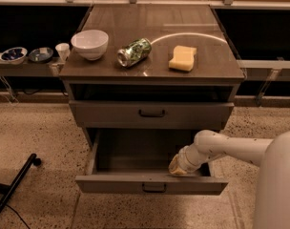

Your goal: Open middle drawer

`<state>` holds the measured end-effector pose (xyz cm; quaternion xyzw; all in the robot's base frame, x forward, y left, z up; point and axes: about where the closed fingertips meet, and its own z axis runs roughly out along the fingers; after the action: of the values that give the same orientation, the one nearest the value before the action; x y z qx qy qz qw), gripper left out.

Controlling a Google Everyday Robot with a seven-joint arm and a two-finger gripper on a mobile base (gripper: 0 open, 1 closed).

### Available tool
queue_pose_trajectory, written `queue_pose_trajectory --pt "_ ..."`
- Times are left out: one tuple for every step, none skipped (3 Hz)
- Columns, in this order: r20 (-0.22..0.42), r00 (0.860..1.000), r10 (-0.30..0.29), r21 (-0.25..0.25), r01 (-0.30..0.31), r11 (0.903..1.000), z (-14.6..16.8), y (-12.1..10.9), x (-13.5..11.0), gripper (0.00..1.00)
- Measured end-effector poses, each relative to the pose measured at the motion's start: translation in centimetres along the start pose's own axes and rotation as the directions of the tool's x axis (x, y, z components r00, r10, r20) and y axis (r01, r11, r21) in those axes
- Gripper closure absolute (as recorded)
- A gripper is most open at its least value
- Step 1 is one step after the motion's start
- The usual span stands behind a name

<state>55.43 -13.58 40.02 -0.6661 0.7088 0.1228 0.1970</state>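
Note:
The middle drawer (pixel 111 183) is pulled well out of the grey-brown cabinet, and its dark inside is open to view. Its shallow front carries a small dark bar handle (pixel 154 188) at centre. My gripper (pixel 178 168), at the end of the white arm (pixel 231 148) reaching in from the right, is down inside this drawer, just behind its front panel and right of the handle. The taller uppermost drawer (pixel 152 113) above is closed. The lowest drawer is hidden under the pulled-out one.
On the cabinet top (pixel 150 27) stand a white bowl (pixel 89 44), a crushed green can (pixel 134 52) lying on its side and a yellow sponge (pixel 182 58). Small bowls and a cup (pixel 62 50) sit on a low ledge at left. A black pole (pixel 14 187) lies on the floor at left.

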Motion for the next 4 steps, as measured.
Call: queue_pose_trajectory --pt "-0.003 1.0 -0.007 -0.022 0.007 0.9997 1.8 0.6 0.5 1.0" --pt "0.03 0.999 -0.018 -0.058 0.02 0.9981 2.2 1.6 0.5 1.0" --pt "0.057 0.998 -0.025 -0.106 0.031 0.9939 1.7 3.8 0.7 1.0" --pt "0.082 0.996 -0.031 -0.151 0.043 0.9875 0.8 6.4 0.6 1.0"
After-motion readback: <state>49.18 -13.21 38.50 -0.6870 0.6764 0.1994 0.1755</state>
